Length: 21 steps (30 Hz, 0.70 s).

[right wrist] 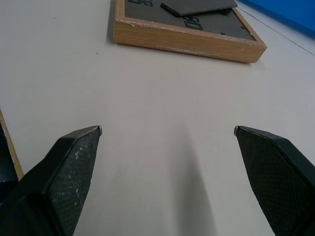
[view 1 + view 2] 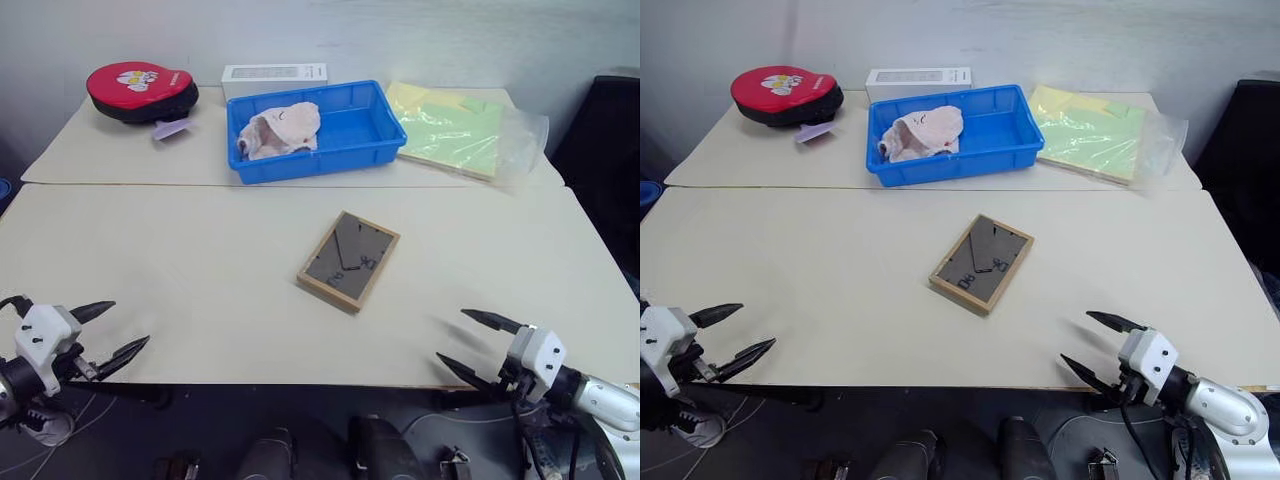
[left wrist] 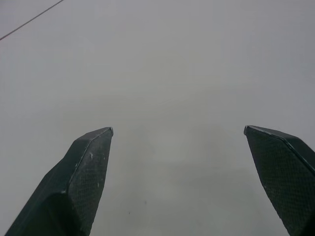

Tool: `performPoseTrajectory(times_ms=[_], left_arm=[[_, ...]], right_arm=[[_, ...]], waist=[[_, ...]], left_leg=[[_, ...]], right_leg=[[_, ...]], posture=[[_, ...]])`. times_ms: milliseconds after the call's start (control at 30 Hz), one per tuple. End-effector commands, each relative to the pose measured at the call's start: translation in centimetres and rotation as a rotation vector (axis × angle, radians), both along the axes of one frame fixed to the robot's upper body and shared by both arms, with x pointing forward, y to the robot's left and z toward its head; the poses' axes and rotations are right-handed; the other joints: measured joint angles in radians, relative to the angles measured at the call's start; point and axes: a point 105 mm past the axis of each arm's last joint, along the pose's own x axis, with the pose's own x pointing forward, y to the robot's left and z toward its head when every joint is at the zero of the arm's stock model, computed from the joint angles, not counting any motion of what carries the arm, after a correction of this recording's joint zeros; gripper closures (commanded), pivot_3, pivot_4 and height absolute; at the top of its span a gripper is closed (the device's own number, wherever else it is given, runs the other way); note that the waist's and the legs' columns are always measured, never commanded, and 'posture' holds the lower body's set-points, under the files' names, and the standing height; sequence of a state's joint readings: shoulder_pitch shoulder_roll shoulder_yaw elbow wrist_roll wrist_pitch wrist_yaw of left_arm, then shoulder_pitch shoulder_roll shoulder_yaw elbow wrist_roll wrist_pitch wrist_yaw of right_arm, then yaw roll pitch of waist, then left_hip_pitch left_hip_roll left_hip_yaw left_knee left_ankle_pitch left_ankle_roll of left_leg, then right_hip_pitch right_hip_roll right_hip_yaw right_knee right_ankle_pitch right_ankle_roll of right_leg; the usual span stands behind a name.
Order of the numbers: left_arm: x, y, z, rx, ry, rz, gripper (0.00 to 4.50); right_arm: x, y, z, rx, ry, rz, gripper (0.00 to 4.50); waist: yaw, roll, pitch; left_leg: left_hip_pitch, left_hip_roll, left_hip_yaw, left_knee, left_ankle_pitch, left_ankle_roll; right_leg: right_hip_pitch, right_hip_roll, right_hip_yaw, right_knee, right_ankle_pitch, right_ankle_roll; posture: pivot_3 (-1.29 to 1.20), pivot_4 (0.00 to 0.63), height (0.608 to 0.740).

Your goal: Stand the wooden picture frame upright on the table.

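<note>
The wooden picture frame (image 2: 348,260) lies flat on the table (image 2: 200,270), face down, so its dark grey back and folded stand are up; that is why nothing of a painting can be seen and why it will need lifting before it can stand. It sits ahead of both grippers, roughly midway between them and a little nearer the right gripper (image 2: 468,343), whose wrist camera looks straight at the frame's near wooden edge (image 1: 187,42). That gripper hangs at the table's near edge with its two black fingers spread wide, holding nothing and touching nothing. The left gripper (image 2: 112,330) is just as wide open and empty, well apart from the frame, over bare tabletop. Beyond the frame, farther from both grippers, stands a blue tray (image 2: 370,140) with a crumpled pinkish cloth (image 2: 280,130) in it, a white flat box (image 2: 274,74) behind it, a red and black case (image 2: 140,90) to its left and a clear bag of yellow-green sheets (image 2: 455,128) to its right.
</note>
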State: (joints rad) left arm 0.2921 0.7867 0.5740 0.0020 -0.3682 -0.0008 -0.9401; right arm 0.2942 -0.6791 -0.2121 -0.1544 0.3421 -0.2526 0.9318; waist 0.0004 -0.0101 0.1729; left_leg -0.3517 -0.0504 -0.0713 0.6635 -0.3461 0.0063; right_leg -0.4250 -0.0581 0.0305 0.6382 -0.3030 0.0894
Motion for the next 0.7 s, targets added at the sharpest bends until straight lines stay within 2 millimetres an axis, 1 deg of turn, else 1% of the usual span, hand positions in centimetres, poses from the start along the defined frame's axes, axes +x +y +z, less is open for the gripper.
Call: performPoseTrajectory(times_ms=[33,67,167,200,267,300,367,467,533,600,633,700], left_arm=[[0.3,-0.6,0.9,-0.017,-0.027,-0.022,0.00],[0.5,-0.8,1.0,-0.029,-0.028,-0.025,0.00],[1.6,-2.9,1.5,-0.066,-0.004,-0.101,0.00],[2.5,-4.2,1.9,-0.077,-0.014,-0.135,0.00],[4.2,-5.9,2.6,-0.082,-0.051,-0.167,0.39],[5.3,-7.2,2.9,-0.081,-0.058,-0.189,0.54],[7.2,-9.1,3.2,-0.063,-0.069,-0.218,1.13],[11.0,-13.3,3.3,-0.080,-0.086,-0.265,2.09],[13.2,-15.6,3.1,-0.079,-0.089,-0.288,2.75],[14.4,-17.4,2.5,-0.072,-0.071,-0.320,3.36],[14.9,-18.2,2.2,-0.077,-0.055,-0.333,3.70],[15.4,-19.8,1.4,-0.089,-0.019,-0.365,4.26]], right_arm=[[-0.2,0.2,0.8,0.016,-0.019,0.009,0.05],[-0.2,0.2,0.8,0.022,-0.017,0.008,0.05],[0.3,0.7,1.3,0.061,-0.018,0.013,0.05],[0.7,1.0,1.6,0.069,-0.011,0.018,0.22],[1.3,1.5,1.7,0.086,0.023,0.024,0.62],[2.0,1.7,1.9,0.065,0.004,0.021,0.92],[3.1,2.2,2.3,0.052,-0.021,0.016,1.59],[5.9,3.2,2.3,-0.005,-0.043,-0.007,2.64],[7.7,4.1,2.5,-0.033,-0.068,-0.016,3.40],[9.1,5.0,2.4,-0.056,-0.066,-0.020,4.05],[9.7,5.4,2.4,-0.056,-0.058,-0.022,4.44],[10.8,6.5,2.3,-0.054,-0.050,-0.030,4.50]], waist=[[0.000,0.000,0.000],[0.000,0.000,0.000],[0.003,0.000,0.000],[0.005,0.000,0.000],[0.010,0.000,0.000],[0.013,0.000,0.000],[0.014,0.000,0.000],[0.015,0.000,0.000],[0.017,-0.001,0.000],[0.013,-0.001,0.000],[0.010,-0.001,0.000],[0.000,-0.001,0.000]], left_leg=[[0.000,0.000,0.000,0.000,0.000,0.000],[0.000,0.000,0.000,0.000,0.000,0.000],[0.000,0.000,0.000,0.000,0.000,0.000],[0.000,0.000,0.000,0.000,0.000,0.000],[0.000,0.000,0.000,0.001,0.000,0.000],[0.000,0.000,0.000,0.002,0.000,0.000],[0.000,0.000,0.000,0.002,0.002,-0.004],[-0.001,-0.001,0.000,0.002,0.003,-0.005],[-0.003,-0.002,0.001,0.005,0.003,-0.005],[-0.002,-0.002,0.002,0.005,0.003,-0.006],[-0.003,-0.002,0.002,0.004,0.004,-0.006],[-0.004,-0.001,0.003,0.004,0.004,-0.006]], right_leg=[[0.000,0.000,0.000,0.000,0.000,0.000],[0.000,0.000,0.000,0.000,0.000,0.000],[0.000,0.000,0.000,0.000,0.000,0.000],[0.000,0.000,0.000,0.000,0.000,0.000],[0.001,0.000,0.000,0.000,0.000,0.000],[0.001,0.000,0.000,0.001,0.000,0.001],[0.000,0.000,0.000,0.001,0.000,0.001],[-0.001,0.000,0.000,0.002,0.001,0.001],[-0.003,0.001,-0.001,0.003,0.001,0.001],[-0.003,0.001,0.000,0.004,0.001,0.001],[-0.005,0.001,0.001,0.005,0.001,0.001],[-0.005,0.002,0.000,0.006,0.001,0.001]], posture=[[0.00,0.150,0.740],[0.00,0.150,0.740],[0.00,0.150,0.740],[0.00,0.150,0.740],[0.00,0.150,0.740],[0.00,0.150,0.740],[0.00,0.150,0.740],[0.00,0.150,0.740],[0.00,0.150,0.740],[0.00,0.150,0.740],[0.00,0.150,0.740],[0.00,0.150,0.740]])
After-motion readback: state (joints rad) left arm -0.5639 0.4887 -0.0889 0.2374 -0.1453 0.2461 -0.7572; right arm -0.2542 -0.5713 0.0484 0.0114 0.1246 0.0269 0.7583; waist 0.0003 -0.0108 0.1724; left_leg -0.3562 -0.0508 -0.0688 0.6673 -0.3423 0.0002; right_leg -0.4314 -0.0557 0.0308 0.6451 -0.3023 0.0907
